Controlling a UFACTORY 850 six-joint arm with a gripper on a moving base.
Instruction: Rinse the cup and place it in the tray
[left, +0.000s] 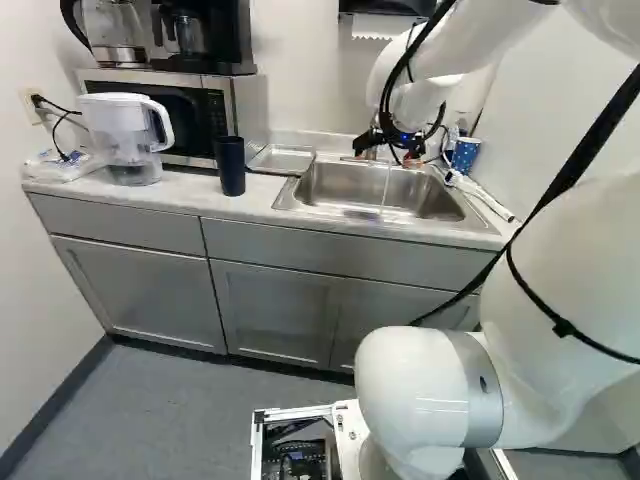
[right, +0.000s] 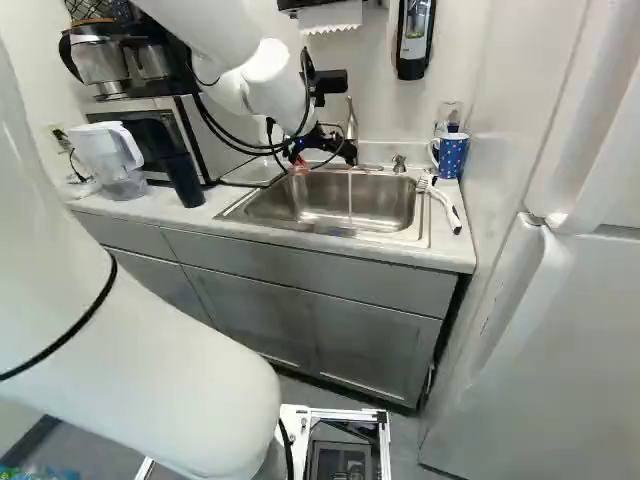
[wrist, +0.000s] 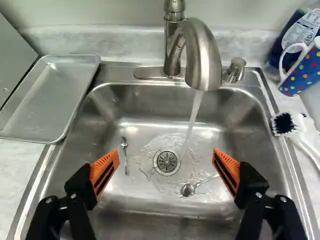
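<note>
Though water (wrist: 194, 115) is running, rinsing seems unstarted: the gripper (wrist: 165, 156) is spread wide, empty, over the sink (wrist: 150, 218); the dark cup (left: 231, 168), probably the one meant, must be fetched from the counter (left: 262, 194) near the tray (wrist: 50, 100).

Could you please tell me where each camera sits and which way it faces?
Left base view: on the base, behind the arm to its left, facing the sink, slightly down; arm at right.
Right base view: behind the arm to its right, likewise facing; arm at left.
Wrist view: on the wrist, looking along the open gripper into the sink; both fingers show.
Both base views share the sink and dark cup.
</note>
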